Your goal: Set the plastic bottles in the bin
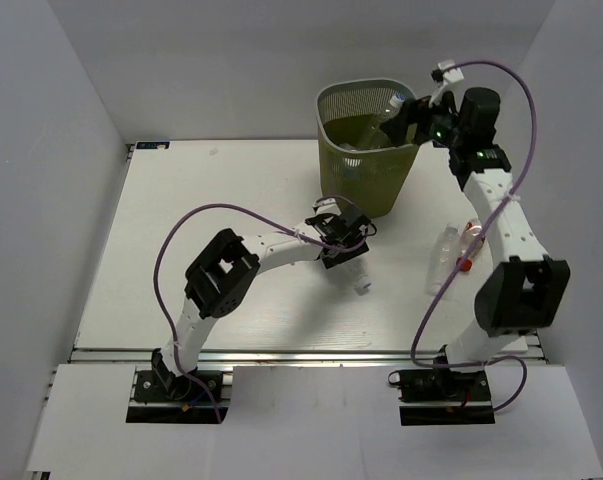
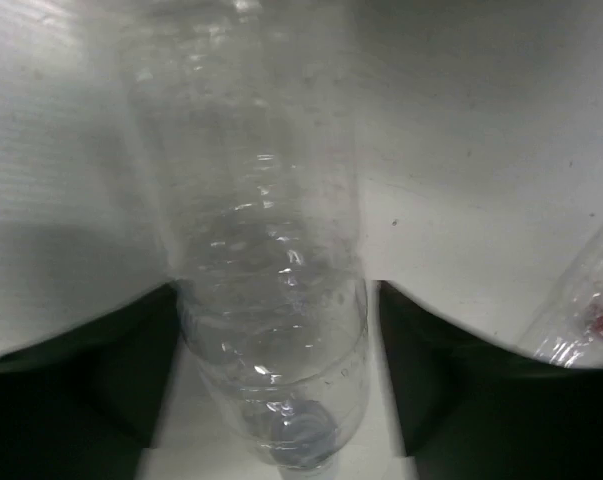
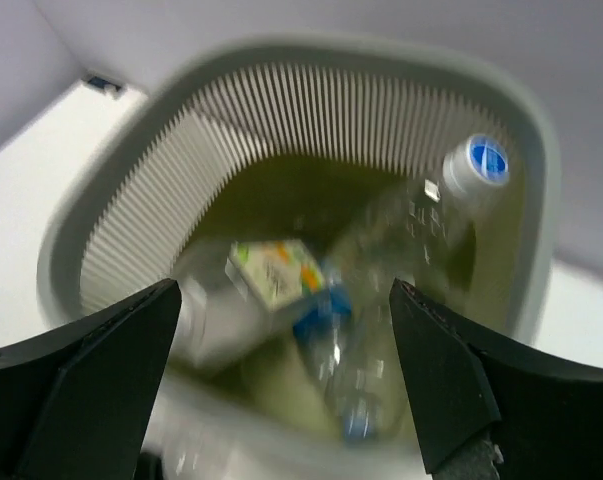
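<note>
The olive-green bin [image 1: 366, 175] stands at the back of the table. My right gripper [image 1: 409, 118] hangs open over its rim with nothing between the fingers. In the right wrist view [image 3: 283, 290] the bin [image 3: 311, 95] holds several bottles: one with a white orange-green label [image 3: 273, 272], one blue-labelled [image 3: 319, 312], and a clear one with a blue-topped cap [image 3: 478, 160] leaning on the wall. My left gripper [image 1: 343, 243] is open astride a clear bottle [image 2: 271, 300] lying on the table, with its fingers [image 2: 91, 380] on either side. A red-capped bottle [image 1: 446, 258] lies at the right.
The red-capped bottle also shows at the right edge of the left wrist view [image 2: 591, 310]. White walls enclose the table on three sides. The right arm's purple cable [image 1: 521, 110] loops above the bin's right side.
</note>
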Robot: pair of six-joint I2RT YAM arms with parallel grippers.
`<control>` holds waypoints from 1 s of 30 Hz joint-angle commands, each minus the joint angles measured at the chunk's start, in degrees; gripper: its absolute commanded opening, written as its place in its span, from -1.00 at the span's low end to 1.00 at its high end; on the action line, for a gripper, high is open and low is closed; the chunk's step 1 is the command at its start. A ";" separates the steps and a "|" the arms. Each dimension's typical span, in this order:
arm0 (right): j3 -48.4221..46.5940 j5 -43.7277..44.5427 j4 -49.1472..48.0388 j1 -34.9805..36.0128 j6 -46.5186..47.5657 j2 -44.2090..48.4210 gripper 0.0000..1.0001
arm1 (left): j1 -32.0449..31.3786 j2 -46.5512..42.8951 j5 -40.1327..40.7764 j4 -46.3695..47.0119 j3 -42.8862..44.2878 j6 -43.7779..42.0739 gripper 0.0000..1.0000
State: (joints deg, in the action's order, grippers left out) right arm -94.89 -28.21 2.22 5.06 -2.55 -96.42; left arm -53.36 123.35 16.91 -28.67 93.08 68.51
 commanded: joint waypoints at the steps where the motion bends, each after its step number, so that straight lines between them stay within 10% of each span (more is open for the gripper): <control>1: 6.71 1.66 4.80 -1.89 2.19 11.49 0.81 | -0.60 -0.39 1.64 -4.90 2.20 0.22 0.44; 5: 12.53 4.91 19.73 -6.10 5.79 19.76 0.16 | -1.21 -6.78 -0.82 -4.04 -6.31 -2.76 -0.42; 6: 15.24 6.39 23.58 -6.72 6.76 20.91 -0.35 | -1.22 -9.24 -0.82 -2.29 -10.42 -4.42 -0.51; 8: 17.10 11.13 29.12 -9.17 7.99 25.13 -0.70 | -3.23 -17.85 -0.82 -0.44 -13.26 -11.18 -0.64; 10: 19.91 13.17 33.63 -11.02 8.96 27.41 -0.70 | -4.64 -24.00 -1.35 4.13 -14.59 -18.20 -0.71; 13: 22.19 18.53 40.92 -13.31 8.70 28.31 0.07 | -6.67 -34.21 -0.82 8.00 -12.84 -28.76 -0.74; 17: 26.24 17.67 46.30 -15.87 8.52 26.03 0.26 | -7.19 -35.82 6.02 8.54 -0.23 -38.35 -0.70; 26: 31.35 19.24 39.18 -19.47 9.40 23.91 0.52 | -1.05 -9.65 14.82 12.76 45.35 -52.51 -0.40; 30: 32.05 19.85 37.95 -21.14 9.67 23.39 0.55 | 3.08 -1.45 19.21 18.45 50.02 -53.04 -0.26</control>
State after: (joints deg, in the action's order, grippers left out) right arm -62.87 -9.52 42.76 -14.98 6.42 -72.82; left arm -52.82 118.37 31.22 -11.27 142.71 18.92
